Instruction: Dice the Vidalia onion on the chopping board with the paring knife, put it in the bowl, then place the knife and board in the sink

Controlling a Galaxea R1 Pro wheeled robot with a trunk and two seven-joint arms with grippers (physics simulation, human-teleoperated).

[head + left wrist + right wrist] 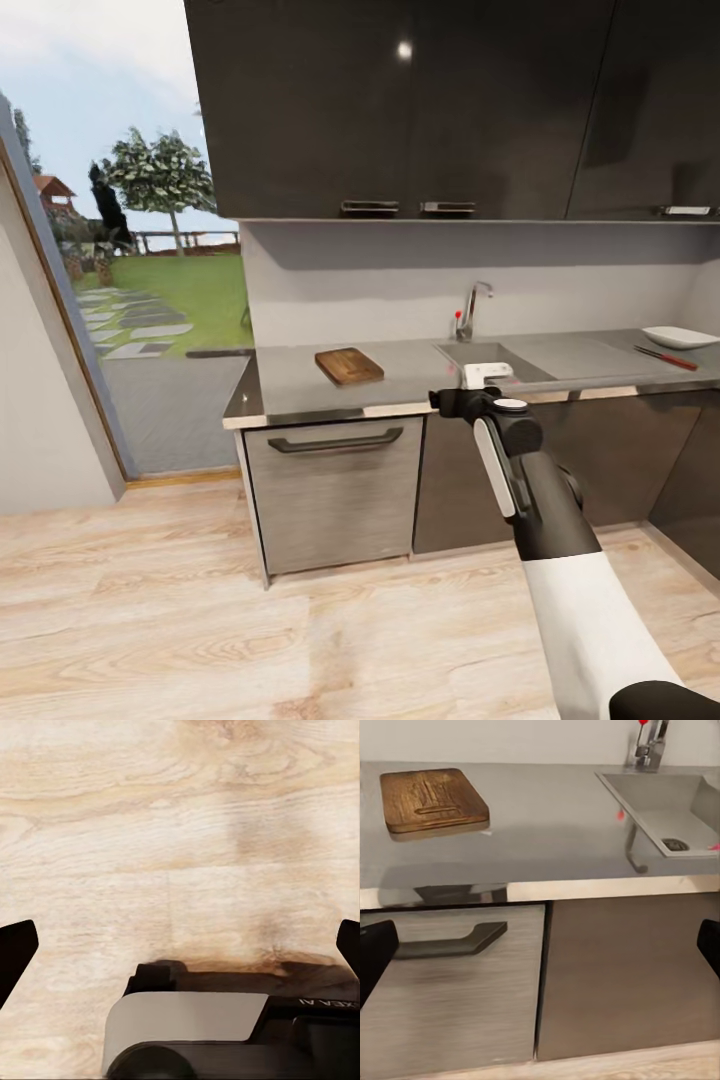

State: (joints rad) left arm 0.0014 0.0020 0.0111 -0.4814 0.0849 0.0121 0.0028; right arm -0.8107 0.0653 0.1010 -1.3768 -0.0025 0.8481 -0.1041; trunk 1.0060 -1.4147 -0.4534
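The right gripper (487, 375) is hovering in front of the countertop (400, 365), jaws spread wide with nothing between them. The board (349, 365) is lying at its 9 o'clock, the sink (490, 355) at 12, under the tap (472, 308). The knife (665, 357) and bowl (679, 337) are sitting at 3 o'clock. The left gripper (180, 945) is hanging wide open over the floor (180, 832). I cannot make out the onion.
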